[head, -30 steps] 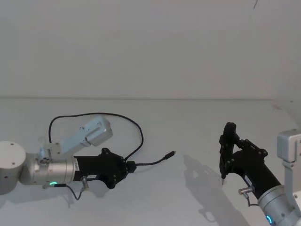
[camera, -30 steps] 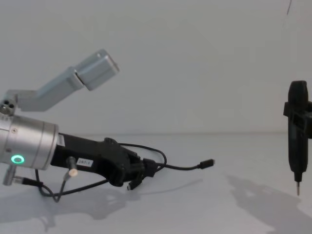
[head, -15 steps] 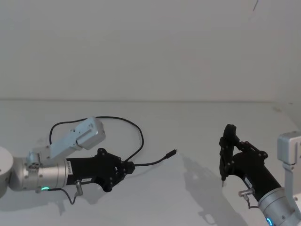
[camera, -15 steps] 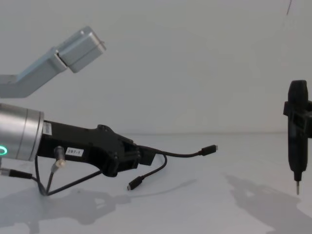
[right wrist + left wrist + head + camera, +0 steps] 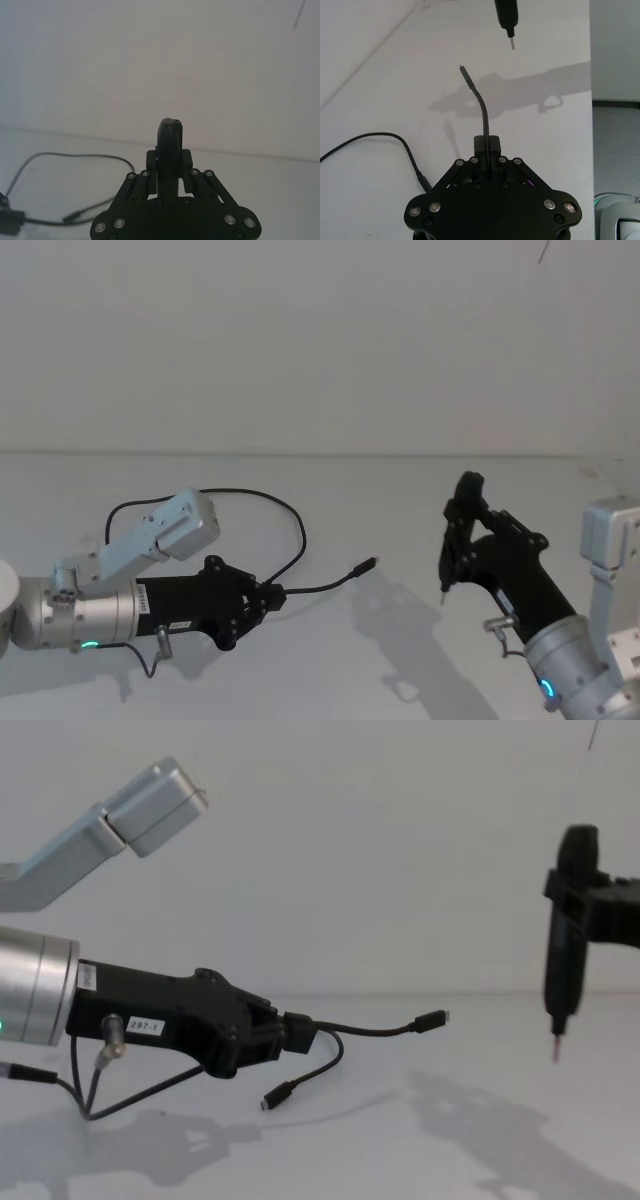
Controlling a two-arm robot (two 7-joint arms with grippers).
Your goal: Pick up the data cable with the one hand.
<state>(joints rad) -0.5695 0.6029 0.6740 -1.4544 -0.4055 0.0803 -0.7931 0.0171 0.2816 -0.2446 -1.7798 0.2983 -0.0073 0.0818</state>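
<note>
Chest view: left gripper [image 5: 298,1032] is clamped shut on the cable [image 5: 375,1031]; well right of the cable, right gripper [image 5: 585,910] grips a pointed tool [image 5: 563,960].

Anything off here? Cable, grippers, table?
Nothing stands out. The left gripper has its jaws shut on the data cable near one plug, which juts out clear of the table; the rest trails loosely. The right gripper holds a pointed tool tip down above the table, apart.

Counter [image 5: 400,500]: white, plain, matte; meets white wall at rear. Over L side: data cable [image 5: 485,120], black, thin, loose loop; resting vs lifted, can't tell. Grey shadows at centre and R.
</note>
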